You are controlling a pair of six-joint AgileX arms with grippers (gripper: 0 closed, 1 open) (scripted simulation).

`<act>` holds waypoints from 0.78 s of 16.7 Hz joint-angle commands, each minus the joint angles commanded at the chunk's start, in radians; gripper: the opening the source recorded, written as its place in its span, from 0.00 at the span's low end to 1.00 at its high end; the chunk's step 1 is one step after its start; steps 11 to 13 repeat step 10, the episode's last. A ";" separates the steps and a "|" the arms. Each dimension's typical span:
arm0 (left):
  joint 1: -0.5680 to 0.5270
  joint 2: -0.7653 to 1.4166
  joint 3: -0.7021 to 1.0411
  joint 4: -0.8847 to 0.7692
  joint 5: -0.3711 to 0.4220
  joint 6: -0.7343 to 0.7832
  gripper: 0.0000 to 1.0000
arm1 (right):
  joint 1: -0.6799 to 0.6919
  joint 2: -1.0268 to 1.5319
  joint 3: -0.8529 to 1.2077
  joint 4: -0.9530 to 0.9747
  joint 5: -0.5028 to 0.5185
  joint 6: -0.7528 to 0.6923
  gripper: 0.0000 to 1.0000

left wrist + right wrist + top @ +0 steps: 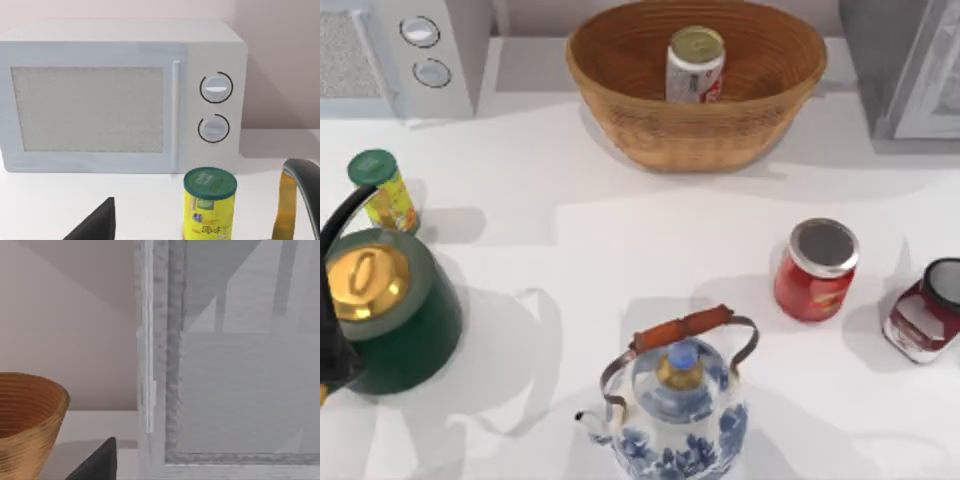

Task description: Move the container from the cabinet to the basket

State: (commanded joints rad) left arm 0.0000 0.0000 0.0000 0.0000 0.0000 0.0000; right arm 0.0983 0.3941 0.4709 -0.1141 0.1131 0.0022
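Already delivered: container [695, 64], upright inside the wicker basket [610, 90] at the table's far middle, apart from the cabinet [910, 70] at far right. Nothing apparently left but parking. My grippers' finger states: cannot tell from these views.

A matte black, wedge-shaped finger tip [97, 222] juts up, with a matching black wedge [97, 462] on the other wrist.
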 joint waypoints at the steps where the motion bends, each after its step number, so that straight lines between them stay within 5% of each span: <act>1: 0.000 0.000 0.000 0.000 0.000 0.000 1.00 | -0.017 -0.069 -0.094 0.019 -0.019 0.000 1.00; 6: 0.000 0.000 0.000 0.000 0.000 0.000 1.00 | -0.083 -0.336 -0.409 0.096 -0.095 -0.002 1.00; 13: 0.000 0.000 0.000 0.000 0.000 0.000 1.00 | -0.098 -0.394 -0.471 0.114 -0.113 -0.002 1.00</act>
